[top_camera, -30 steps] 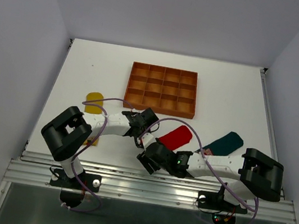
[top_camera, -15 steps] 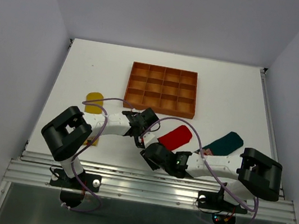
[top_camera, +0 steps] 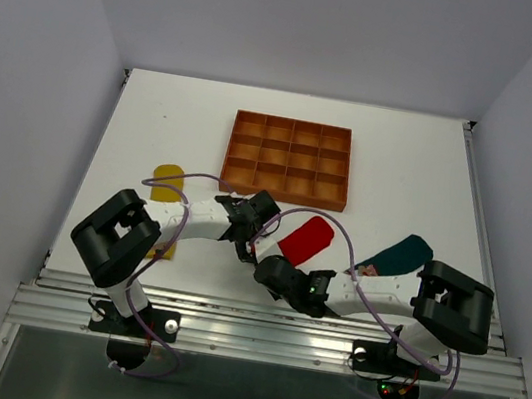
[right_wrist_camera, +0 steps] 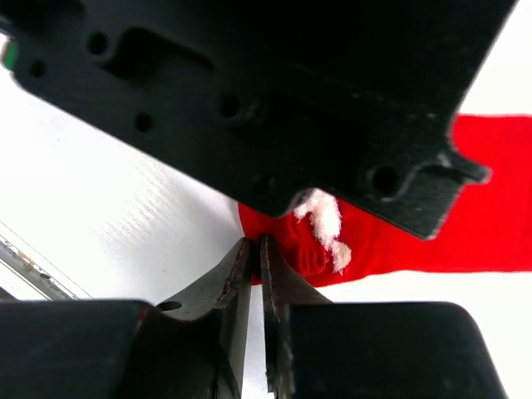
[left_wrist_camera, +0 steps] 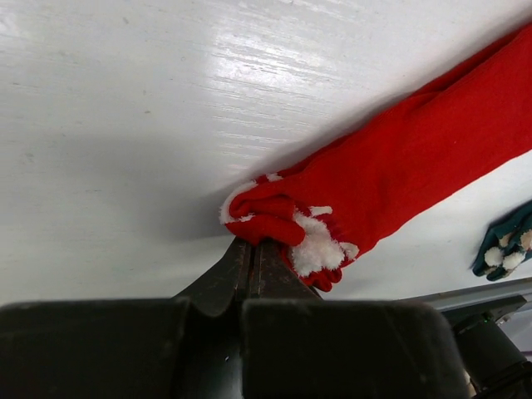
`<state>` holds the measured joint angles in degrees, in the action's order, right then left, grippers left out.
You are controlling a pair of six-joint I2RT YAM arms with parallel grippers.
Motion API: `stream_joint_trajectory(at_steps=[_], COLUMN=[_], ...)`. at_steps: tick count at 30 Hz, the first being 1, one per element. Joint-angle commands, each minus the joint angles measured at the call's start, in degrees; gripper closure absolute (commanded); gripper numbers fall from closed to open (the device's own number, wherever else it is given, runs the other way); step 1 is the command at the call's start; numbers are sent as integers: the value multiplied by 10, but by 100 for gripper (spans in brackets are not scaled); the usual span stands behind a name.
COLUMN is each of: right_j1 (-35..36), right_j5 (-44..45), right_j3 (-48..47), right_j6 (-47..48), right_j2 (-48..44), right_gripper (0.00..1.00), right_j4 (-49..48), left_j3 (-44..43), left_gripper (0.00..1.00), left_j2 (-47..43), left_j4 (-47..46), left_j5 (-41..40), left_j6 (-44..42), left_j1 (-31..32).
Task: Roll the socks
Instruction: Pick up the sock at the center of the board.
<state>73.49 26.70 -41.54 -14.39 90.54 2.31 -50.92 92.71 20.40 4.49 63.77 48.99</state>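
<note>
The red sock (top_camera: 305, 238) lies flat in front of the tray, its near end bunched into a small fold. My left gripper (top_camera: 258, 247) is shut on that folded end (left_wrist_camera: 274, 224), with white fluff showing beside the fingers. My right gripper (right_wrist_camera: 256, 243) comes in from the near side (top_camera: 267, 267), its jaws closed to a thin slit on the same red edge, under the left gripper's black body (right_wrist_camera: 249, 83). The teal sock (top_camera: 401, 253) lies flat to the right, partly under the right arm. The left arm covers part of the yellow sock (top_camera: 165, 182) at the left.
The orange-brown compartmented tray (top_camera: 290, 158) stands behind the red sock at the table's middle. Both forearms cross low over the near part of the table. The metal rail (top_camera: 265, 336) runs along the near edge.
My right gripper has closed from wide open to nearly shut at the red sock's near end. The red sock has shifted slightly left. The left gripper stays shut.
</note>
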Motion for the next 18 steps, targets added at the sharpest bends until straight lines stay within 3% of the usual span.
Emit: stream_joint_trajectory(at_steps=[1,5,9,12,18], right_j1=[-12,-12,-12,-17,-63], right_j5=[11,7,-65,-112,-237], right_j3=[-6,-7,-6,-6,-7], right_j6=[-17,-13,-16,-27,-63], right_j2=[26,19,1,-16,-37], right_gripper=[90,99,99,99,99], right_j4=[17,17,8,-3,-3], left_j3=[3,3,13,20,57], left_gripper=[100,95,71,59,51], left_j2=[-18,-25,-59,-96,-156], left_j4=[80,81,83,84,82], left_j5=[-39,-39,-70,-84,-90], left_j6=[-14,-15,-1,8,17], left_j1=[14,14,14,10,-3])
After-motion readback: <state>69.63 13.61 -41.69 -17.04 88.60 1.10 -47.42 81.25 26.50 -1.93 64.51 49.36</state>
